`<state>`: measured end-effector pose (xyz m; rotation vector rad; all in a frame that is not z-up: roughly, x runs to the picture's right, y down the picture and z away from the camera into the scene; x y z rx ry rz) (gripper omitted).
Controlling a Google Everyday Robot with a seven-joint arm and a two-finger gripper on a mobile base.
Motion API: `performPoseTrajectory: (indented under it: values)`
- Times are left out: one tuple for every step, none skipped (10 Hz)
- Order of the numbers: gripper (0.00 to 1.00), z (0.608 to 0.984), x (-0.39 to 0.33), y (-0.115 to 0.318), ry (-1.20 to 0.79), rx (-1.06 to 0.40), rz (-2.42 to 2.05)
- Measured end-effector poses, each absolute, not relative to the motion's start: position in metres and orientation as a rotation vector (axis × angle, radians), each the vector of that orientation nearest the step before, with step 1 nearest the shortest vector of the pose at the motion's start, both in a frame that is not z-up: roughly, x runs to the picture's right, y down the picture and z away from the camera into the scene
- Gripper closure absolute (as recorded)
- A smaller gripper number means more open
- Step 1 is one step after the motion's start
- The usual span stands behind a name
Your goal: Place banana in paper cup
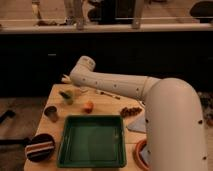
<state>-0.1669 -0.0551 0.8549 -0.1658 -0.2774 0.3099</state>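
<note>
My arm reaches from the lower right across the table to its far left corner. The gripper [68, 83] is mostly hidden behind the arm's wrist there, above the green cup [66, 95]. A small pale-yellow elongated shape, which looks like the banana [65, 78], sticks out to the left of the wrist at the gripper. I cannot tell whether it is held. A small white shape just under the arm looks like the end of a thin stick, and the arm partly covers it.
On the wooden table [107, 104] lie a round orange fruit [88, 106], a dull grey-brown cup [51, 112], a green tray [92, 141], a dark striped bowl [40, 148], a brown snack [131, 111], a grey-blue cloth [136, 125] and an orange bowl [141, 152]. A dark counter stands behind.
</note>
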Motion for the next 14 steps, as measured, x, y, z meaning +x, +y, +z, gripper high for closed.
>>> performPoseTrajectory:
  values:
    - [1.0, 0.861, -0.169, -0.063, -0.272, -0.156, 0.301]
    - [1.0, 0.863, -0.17, -0.067, -0.27, -0.152, 0.301]
    - [1.0, 0.869, -0.167, -0.072, -0.261, -0.15, 0.307]
    - [1.0, 0.878, -0.159, -0.077, -0.245, -0.149, 0.318]
    - [1.0, 0.881, -0.156, -0.078, -0.237, -0.149, 0.322]
    - [1.0, 0.885, -0.153, -0.078, -0.226, -0.151, 0.326]
    - [1.0, 0.89, -0.149, -0.079, -0.212, -0.154, 0.332]
    - [1.0, 0.895, -0.148, -0.079, -0.201, -0.158, 0.331]
    - [1.0, 0.898, -0.149, -0.078, -0.195, -0.162, 0.326]
    - [1.0, 0.902, -0.149, -0.078, -0.186, -0.167, 0.321]
    - [1.0, 0.908, -0.151, -0.077, -0.179, -0.173, 0.316]
    - [1.0, 0.91, -0.151, -0.077, -0.176, -0.175, 0.315]
    - [1.0, 0.913, -0.152, -0.076, -0.173, -0.179, 0.313]
    - [1.0, 0.916, -0.151, -0.077, -0.17, -0.181, 0.316]
